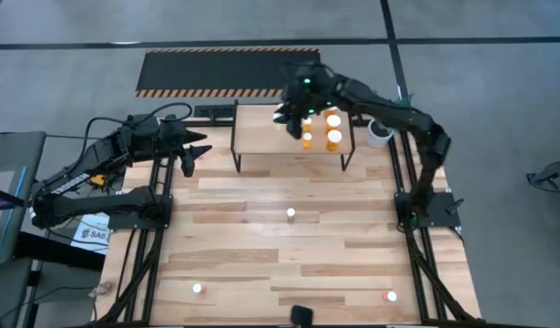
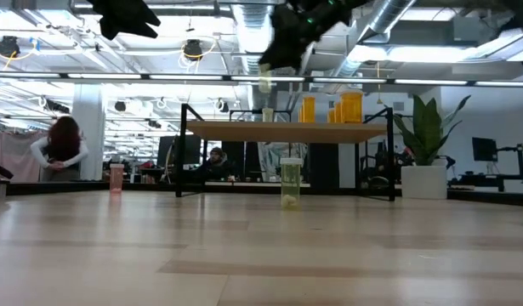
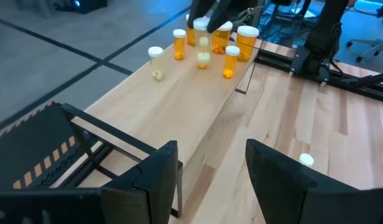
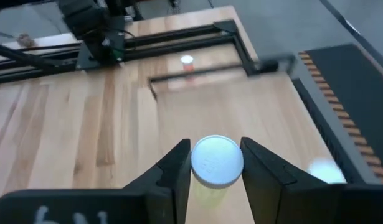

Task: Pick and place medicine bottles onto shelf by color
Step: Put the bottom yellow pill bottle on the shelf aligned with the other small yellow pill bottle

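Note:
The light-wood shelf (image 1: 261,137) stands at the table's far side. Several orange bottles (image 1: 333,138) stand on its right part, and a pale yellow-green one (image 3: 156,62) stands further left on it. My right gripper (image 1: 289,114) is over the shelf, shut on a pale yellow-green bottle (image 4: 216,163). My left gripper (image 1: 202,150) is open and empty just left of the shelf, its fingers (image 3: 160,174) apart. Another pale bottle (image 1: 290,214) stands mid-table. A bottle (image 1: 198,288) and a red-pink one (image 1: 390,295) stand near the front edge. My right gripper pinches the pale bottle between its two fingers at the white cap's sides (image 4: 194,165). The fingers come slantwise from the right, pointing left and down. The bottle hangs upright below them (image 2: 266,82), clear of the shelf top.
A white pot with a green plant (image 1: 380,134) stands right of the shelf. A black mat with striped edges (image 1: 229,71) lies behind the table. A red-pink bottle (image 2: 116,177) stands by the table's left. People show in the room beyond.

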Controlling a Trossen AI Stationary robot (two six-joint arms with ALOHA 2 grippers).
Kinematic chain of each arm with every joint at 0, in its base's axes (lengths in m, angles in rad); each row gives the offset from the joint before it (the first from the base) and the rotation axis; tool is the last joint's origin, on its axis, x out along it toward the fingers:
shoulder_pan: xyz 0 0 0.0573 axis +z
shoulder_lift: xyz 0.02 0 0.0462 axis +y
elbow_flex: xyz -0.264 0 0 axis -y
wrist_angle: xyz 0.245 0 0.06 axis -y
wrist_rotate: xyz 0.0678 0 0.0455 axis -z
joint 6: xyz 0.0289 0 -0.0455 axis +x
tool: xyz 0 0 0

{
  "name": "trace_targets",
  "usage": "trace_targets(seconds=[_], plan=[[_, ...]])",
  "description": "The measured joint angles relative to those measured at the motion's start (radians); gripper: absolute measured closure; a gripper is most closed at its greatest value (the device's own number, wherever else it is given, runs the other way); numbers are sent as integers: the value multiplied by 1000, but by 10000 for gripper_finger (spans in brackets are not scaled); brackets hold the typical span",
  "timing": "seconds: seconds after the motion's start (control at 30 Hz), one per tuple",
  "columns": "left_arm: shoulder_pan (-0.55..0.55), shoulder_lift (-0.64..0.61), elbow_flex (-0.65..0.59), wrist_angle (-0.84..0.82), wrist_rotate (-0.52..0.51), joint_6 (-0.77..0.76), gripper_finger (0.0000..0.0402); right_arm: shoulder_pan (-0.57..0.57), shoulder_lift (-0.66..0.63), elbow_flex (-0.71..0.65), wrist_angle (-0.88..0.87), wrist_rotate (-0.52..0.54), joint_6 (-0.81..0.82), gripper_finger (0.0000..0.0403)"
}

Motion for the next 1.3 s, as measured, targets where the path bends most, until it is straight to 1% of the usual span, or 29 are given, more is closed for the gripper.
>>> trace_targets(seconds=[0.07,0.17,0.23,0.3,0.47,0.67,0.83,1.03,1.2,1.3], plan=[[0,0,0,1,0,-3,226,-25,-53,-118,68,-8,25,262],[0,0,0,6,-4,-16,226,-44,-120,-274,251,-12,69,262],[0,0,0,10,-16,-22,226,-44,-150,-330,340,-11,82,263],[0,0,0,21,-18,-23,226,-36,-158,-354,382,8,85,263],[0,1,0,49,-18,-24,226,-11,-122,-359,387,30,74,262],[0,0,0,50,-18,-48,226,20,-78,-359,386,142,40,267],[0,1,0,50,-18,-54,226,20,-80,-359,393,195,36,267],[0,1,0,50,-17,-59,226,4,-77,-359,393,197,44,265],[0,1,0,49,-16,-59,226,12,-35,-361,399,197,52,267],[0,1,0,49,-10,-59,226,20,-30,-361,403,197,57,267]])
